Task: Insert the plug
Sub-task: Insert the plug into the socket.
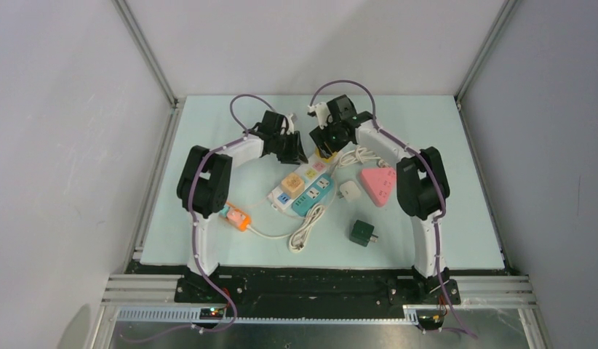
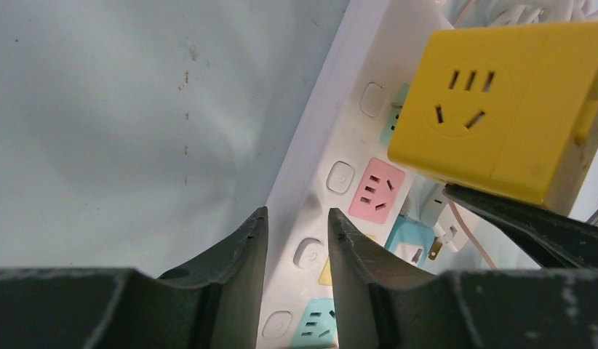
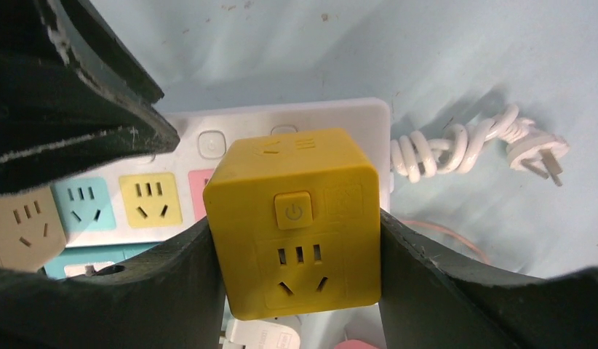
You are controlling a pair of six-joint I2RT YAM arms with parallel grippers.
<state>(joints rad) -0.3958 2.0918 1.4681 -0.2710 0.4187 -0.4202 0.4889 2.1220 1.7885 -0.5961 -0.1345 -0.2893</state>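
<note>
Pale green matting [image 1: 209, 182] covers the table, boxed in by plain grey-white walls [image 1: 63, 145] with aluminium posts at the corners. Near the middle of the mat lies a white power strip [image 2: 340, 138]. In the top view its long axis runs from 7 o'clock to 1 o'clock, and coloured sockets line its face.

We see the yellow cube plug [image 3: 296, 240] at the strip's 1 o'clock end, clamped between the two fingers of the right gripper [image 1: 327, 147]. It is a cube, so it has no long axis to speak of. In the right wrist view the side with a power button above a socket faces the camera. Its pins are hidden (we cannot tell which way they point). In the left wrist view it sits at 2 o'clock, in front of the strip, with another socket side turned toward that camera.

The left gripper [image 2: 297, 233] sits over the strip's long edge. Its fingers [image 2: 234, 262] are parted a little and clasp nothing that we can see. One tip is over the mat, the other over the strip.

A pink triangular strip [image 1: 377, 185] lies at 3 o'clock from the white one. A dark green cube [image 1: 364, 233] is at 5 o'clock.
</note>
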